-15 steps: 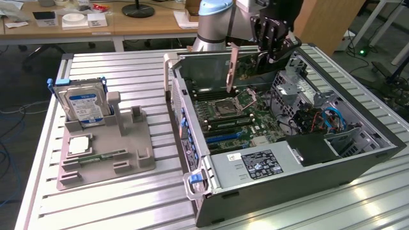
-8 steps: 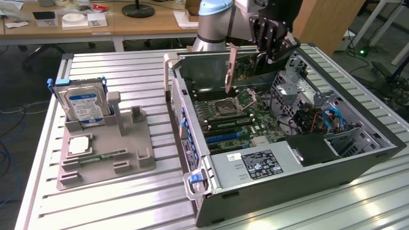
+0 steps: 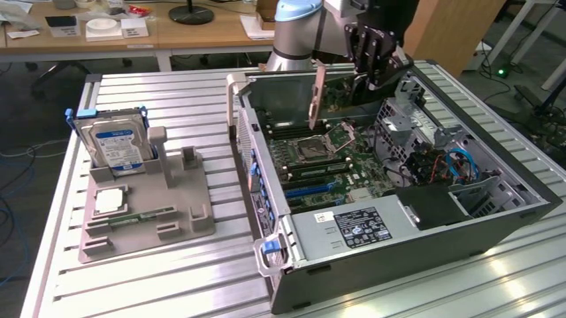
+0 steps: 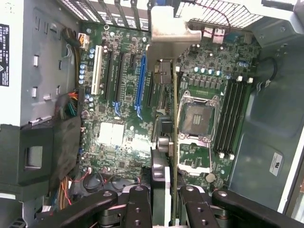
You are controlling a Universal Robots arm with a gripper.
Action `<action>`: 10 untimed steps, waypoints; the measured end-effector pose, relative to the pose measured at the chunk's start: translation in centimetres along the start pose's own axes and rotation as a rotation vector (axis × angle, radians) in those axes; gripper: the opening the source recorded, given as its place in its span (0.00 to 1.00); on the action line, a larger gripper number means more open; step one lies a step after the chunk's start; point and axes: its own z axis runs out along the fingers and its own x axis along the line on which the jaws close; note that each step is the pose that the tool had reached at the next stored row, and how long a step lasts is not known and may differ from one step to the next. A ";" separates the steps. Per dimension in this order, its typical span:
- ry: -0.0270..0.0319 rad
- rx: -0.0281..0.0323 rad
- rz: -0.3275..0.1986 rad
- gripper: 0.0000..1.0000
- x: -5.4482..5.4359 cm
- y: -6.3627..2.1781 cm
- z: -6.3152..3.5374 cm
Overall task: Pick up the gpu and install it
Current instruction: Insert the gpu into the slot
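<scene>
1. The claw [image 3: 362,79] hangs over the far end of the open computer case [image 3: 495,218], its fingers [image 4: 137,204] clamped on the gpu [image 3: 316,99].
2. The gpu is held upright on edge, inside the case walls and over the motherboard [image 4: 118,133]. I cannot tell whether its lower edge touches the board.
3. In the wrist view the gpu shows edge-on, silvery bracket [image 4: 166,33] at its far end, lying between the long blue slot [image 4: 140,80] and the processor socket [image 4: 194,116].
4. On the bench [image 3: 177,99], at the exterior view's left, a grey holder [image 3: 177,218] carries an upright hard drive [image 3: 115,142] and a flat memory stick [image 3: 142,216].
</scene>
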 end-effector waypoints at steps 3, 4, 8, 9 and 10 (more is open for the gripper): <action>0.0022 0.0002 0.020 0.28 0.1 0.01 0.01; 0.0040 0.0002 0.035 0.28 0.1 0.01 0.01; 0.0096 -0.0001 0.084 0.28 0.2 0.03 0.10; 0.0099 -0.0003 0.086 0.28 0.2 0.04 0.12; 0.0100 -0.0004 0.087 0.28 0.3 0.06 0.17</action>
